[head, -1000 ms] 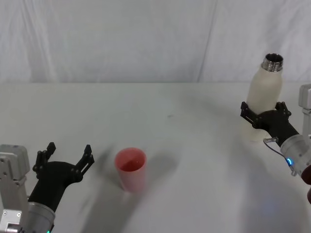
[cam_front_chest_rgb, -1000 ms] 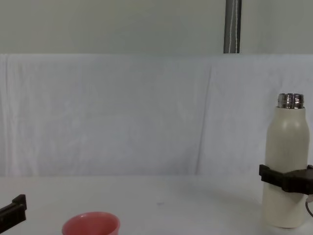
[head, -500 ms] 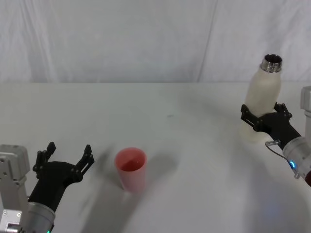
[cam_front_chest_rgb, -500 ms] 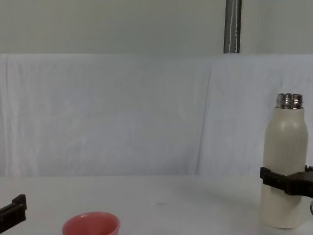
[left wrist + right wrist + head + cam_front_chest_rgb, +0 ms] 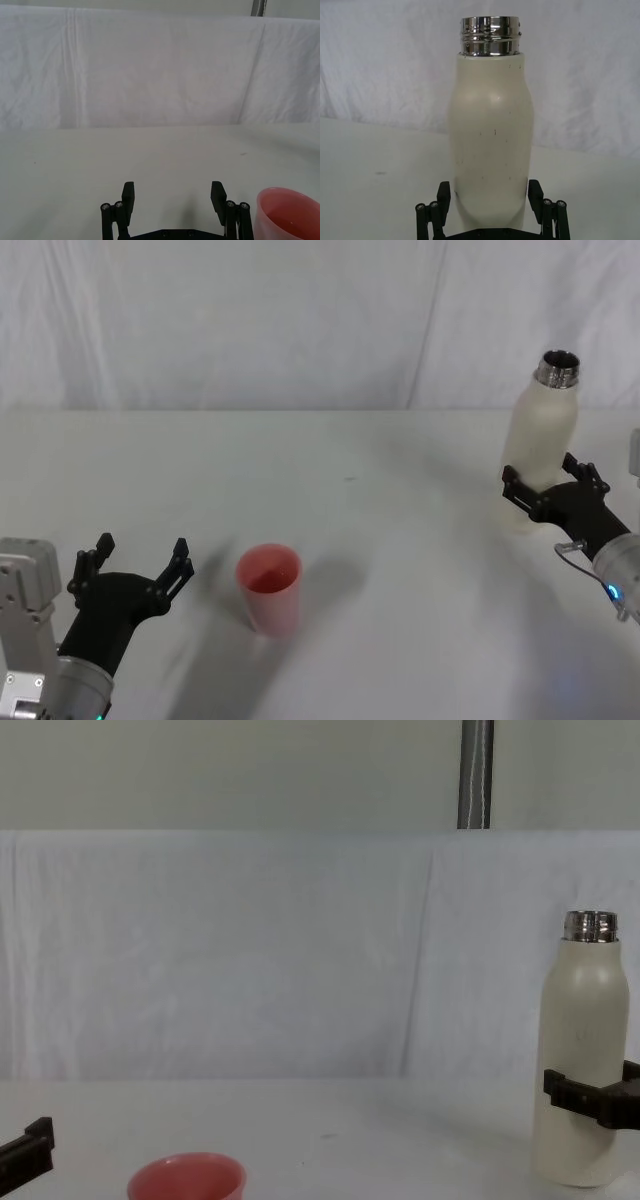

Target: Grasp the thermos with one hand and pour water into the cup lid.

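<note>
Two grippers: right gripper [image 5: 548, 490], fingers apart, is straddling the low body of the upright thermos [image 5: 540, 440] at the counter's [image 5: 380, 540] right; left gripper [image 5: 135, 562], also open, is idling just beside the cup lid [image 5: 269, 587], well apart from the thermos.

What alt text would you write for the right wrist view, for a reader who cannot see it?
A tall cream-white thermos with an open, shiny steel threaded neck stands upright on a pale table, its lower body between the two black fingers of the right pincer, which are spread to either side of it. A wrinkled white cloth backdrop hangs behind.
</note>
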`<state>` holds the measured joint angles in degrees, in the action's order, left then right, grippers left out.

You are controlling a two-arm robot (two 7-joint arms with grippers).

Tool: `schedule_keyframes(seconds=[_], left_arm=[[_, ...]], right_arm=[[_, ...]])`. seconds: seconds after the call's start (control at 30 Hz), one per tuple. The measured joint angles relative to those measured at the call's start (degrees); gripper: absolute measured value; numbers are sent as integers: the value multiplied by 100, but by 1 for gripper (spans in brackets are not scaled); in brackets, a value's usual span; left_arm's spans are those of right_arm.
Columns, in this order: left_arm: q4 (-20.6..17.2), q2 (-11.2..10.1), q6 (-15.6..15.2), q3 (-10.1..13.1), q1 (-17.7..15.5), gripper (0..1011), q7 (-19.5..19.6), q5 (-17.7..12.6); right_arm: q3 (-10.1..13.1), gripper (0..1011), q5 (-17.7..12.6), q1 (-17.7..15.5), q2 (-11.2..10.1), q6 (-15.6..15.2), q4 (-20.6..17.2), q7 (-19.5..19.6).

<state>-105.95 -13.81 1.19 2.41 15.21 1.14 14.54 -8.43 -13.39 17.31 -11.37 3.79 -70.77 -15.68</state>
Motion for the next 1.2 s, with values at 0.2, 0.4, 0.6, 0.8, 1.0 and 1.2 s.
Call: schedule_keyframes(seconds=[0.2,0.4,0.6,0.8,1.0,1.2], left_arm=[[0,0,0,0,0,1001,0,0],[0,0,0,0,0,1001,0,0],[0,0,0,0,0,1001,-1,0],[0,0,0,0,0,1001,0,0],[0,0,0,0,0,1001,0,0],[0,0,0,0,0,1001,0,0]], right_arm=[[26,1001,-54,-245,-95,-105,-345,-3],[91,1001,-160,-591,-205,-225,-821,-3],[117,1001,-266,-873,-267,-264,-1207,-3],[94,1001,-359,-1143,-308,-275,-1569,-11],[5,1001,-436,-1425,-362,-264,-1896,-67],[-98,1001,-452,-1576,-402,-191,-2033,-88]])
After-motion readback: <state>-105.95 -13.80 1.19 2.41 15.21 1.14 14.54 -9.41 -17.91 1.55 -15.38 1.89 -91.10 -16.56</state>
